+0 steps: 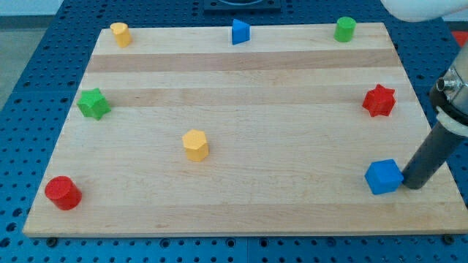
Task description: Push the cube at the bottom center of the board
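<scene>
Wood board (241,109) lies on blue pegboard (44,66); my tip (411,184), holding nothing, touches the blue cube (383,177).

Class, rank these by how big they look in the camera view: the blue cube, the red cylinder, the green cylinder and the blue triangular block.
1. Blue cube
2. Red cylinder, close behind it
3. Green cylinder and blue triangular block: alike, unranked.
The first two lie at the view's bottom, so nearness to the camera may enlarge them.

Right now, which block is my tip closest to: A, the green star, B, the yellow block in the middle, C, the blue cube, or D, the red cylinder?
C: my tip sits just to the view's right of the blue cube, about touching it.
</scene>
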You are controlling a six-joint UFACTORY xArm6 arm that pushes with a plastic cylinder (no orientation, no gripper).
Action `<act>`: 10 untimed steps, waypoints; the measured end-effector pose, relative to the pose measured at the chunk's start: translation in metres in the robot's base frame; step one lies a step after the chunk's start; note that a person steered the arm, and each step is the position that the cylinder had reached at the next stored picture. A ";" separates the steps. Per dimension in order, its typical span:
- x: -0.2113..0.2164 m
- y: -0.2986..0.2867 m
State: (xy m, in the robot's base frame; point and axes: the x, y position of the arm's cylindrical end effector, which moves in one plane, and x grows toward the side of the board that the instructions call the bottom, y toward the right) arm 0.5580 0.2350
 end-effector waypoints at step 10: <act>-0.009 -0.186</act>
State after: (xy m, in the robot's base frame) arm 0.5491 0.0492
